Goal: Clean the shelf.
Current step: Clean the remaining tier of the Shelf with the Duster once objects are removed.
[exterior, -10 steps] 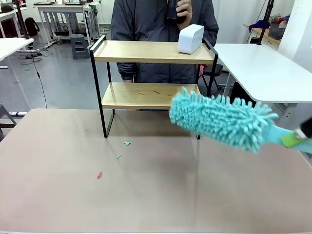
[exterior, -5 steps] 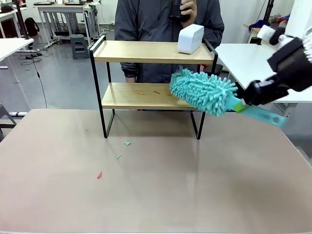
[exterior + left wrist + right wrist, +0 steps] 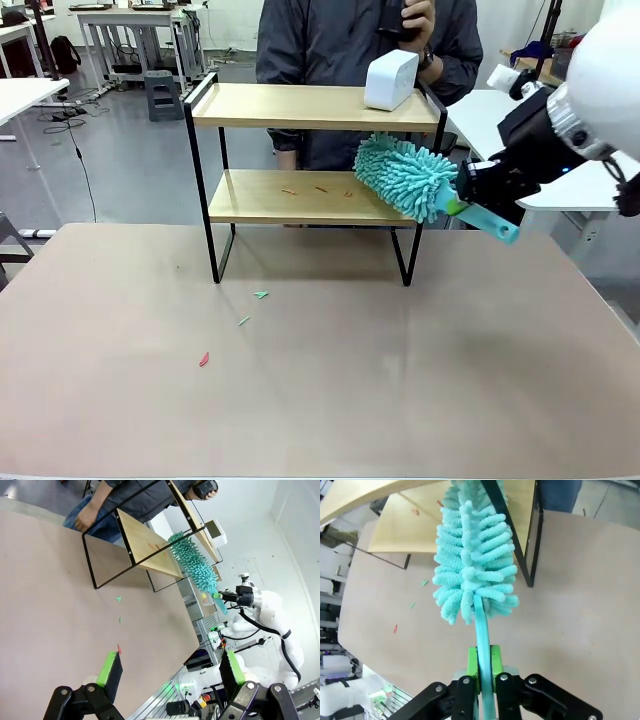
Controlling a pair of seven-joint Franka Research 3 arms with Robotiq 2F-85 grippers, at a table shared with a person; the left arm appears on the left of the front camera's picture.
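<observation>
R gripper [image 3: 484, 662]: fingers closed on the thin handle of the teal duster [image 3: 472, 565], one green pad on each side. Its fluffy head is at the right end of the shelf [image 3: 300, 106], between the two boards, and seems to rest on the lower one beside the frame post. Small crumbs [image 3: 318, 188] lie on that board, with more bits [image 3: 260, 294] on the table [image 3: 320, 400]. L gripper [image 3: 170, 666] hangs open w/ nothing in it, well apart from the shelf.

Risks, I think: the thin handle may twist in the pads, the head may catch the post or bump the white box [image 3: 391, 79] above, & crumbs may only fall to the table.
</observation>
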